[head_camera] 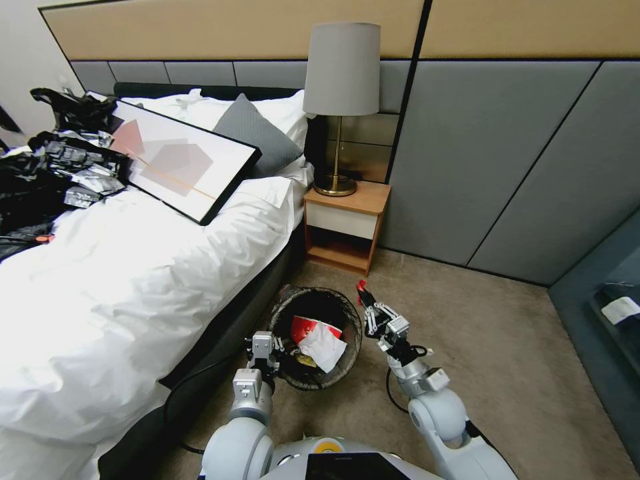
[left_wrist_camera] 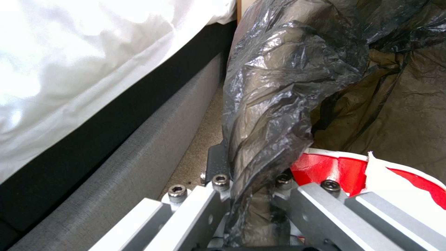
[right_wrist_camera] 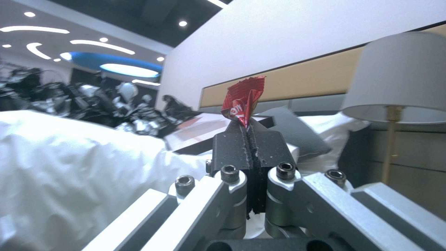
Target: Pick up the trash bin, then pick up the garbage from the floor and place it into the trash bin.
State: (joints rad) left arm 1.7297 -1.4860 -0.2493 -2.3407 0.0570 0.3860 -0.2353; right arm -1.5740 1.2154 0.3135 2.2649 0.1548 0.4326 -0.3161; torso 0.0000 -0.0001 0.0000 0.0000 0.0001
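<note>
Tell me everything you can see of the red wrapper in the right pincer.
The wrapper is a small crumpled piece of glossy red foil with white lettering, folded on itself. Its lower end is pinched between the shut fingers of the right pincer, and the rest sticks out past the fingertips. In the head view it is held off the carpet beside the far right rim of the bin, outside the opening, not yet above it. Nothing else touches it.
</note>
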